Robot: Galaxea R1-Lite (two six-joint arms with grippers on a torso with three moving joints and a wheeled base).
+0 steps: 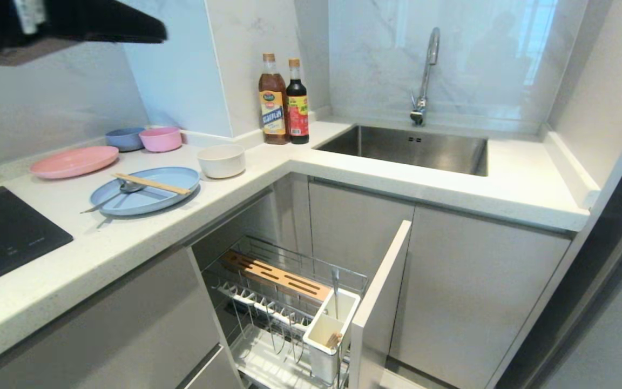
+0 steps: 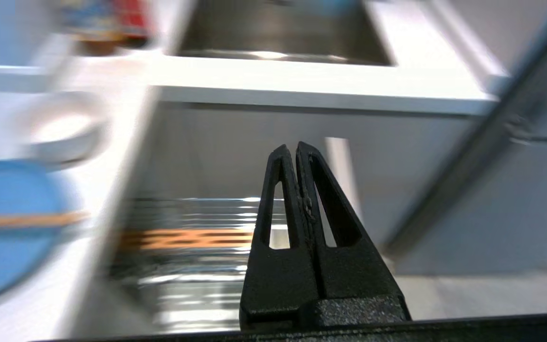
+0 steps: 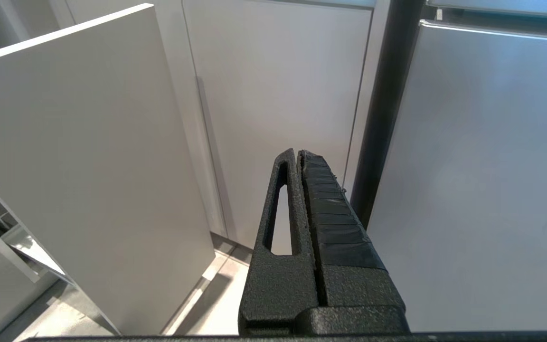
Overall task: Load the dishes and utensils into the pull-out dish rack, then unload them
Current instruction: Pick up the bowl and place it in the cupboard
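On the counter lies the light-blue plate [image 1: 154, 199], with the wooden chopsticks [image 1: 151, 184] and the silver spoon [image 1: 125, 189] resting on it. The cream-white bowl [image 1: 221, 160] stands just beyond the plate. Below the counter the pull-out dish rack [image 1: 268, 319] is drawn out, showing its wooden strip [image 1: 276, 276], white caddy [image 1: 328, 324] and grey front panel [image 1: 378, 302]. My left arm shows at the top left of the head view. My left gripper [image 2: 292, 145] is shut and empty above the rack [image 2: 193, 266], with the plate [image 2: 7, 247] and bowl [image 2: 62, 130] off to its side. My right gripper [image 3: 296, 152] is shut and empty beside the front panel [image 3: 79, 156].
A pink plate [image 1: 73, 161] and small blue [image 1: 124, 138] and pink [image 1: 161, 139] bowls sit at the counter's back. Two sauce bottles [image 1: 284, 102] stand by the sink [image 1: 408, 148]. A black hob [image 1: 3, 232] is at the left. A thin metal handle [image 1: 336, 289] stands in the caddy.
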